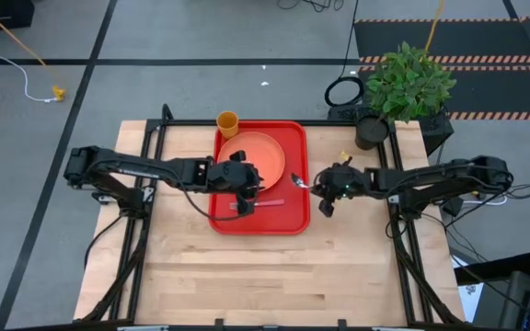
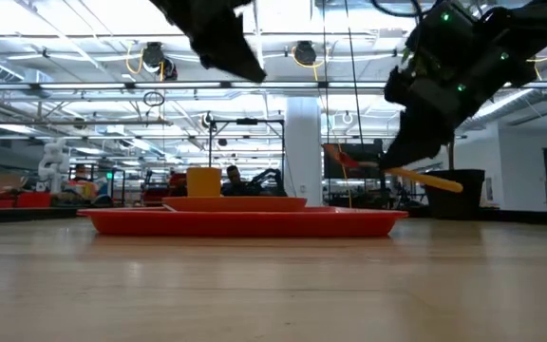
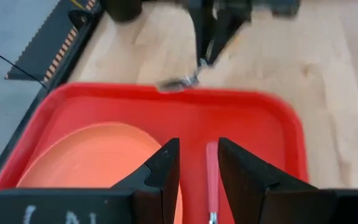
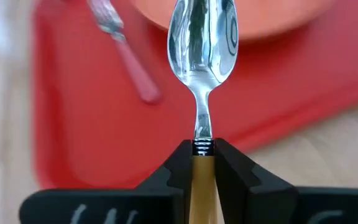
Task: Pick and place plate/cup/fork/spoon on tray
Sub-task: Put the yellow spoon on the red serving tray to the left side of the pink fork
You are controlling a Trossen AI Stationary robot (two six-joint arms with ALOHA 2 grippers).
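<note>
Spoon (image 4: pixel 202 56) sits closest to the right wrist lens: the right gripper (image 4: pixel 202 163) is clamped on its orange-yellow handle, silver bowl projecting ahead of the fingers over the rim of the tray (image 1: pixel 294 217), raised off the surface in the low view. Fork (image 4: pixel 124 48) lies flat on the tray beyond the spoon, beside the plate (image 1: pixel 251 154). Left gripper (image 3: pixel 196 168) hangs above the fork, fingers apart with the pink handle showing in the gap. Cup (image 1: pixel 227 122) stands behind the plate, touching the tray's far rim.
</note>
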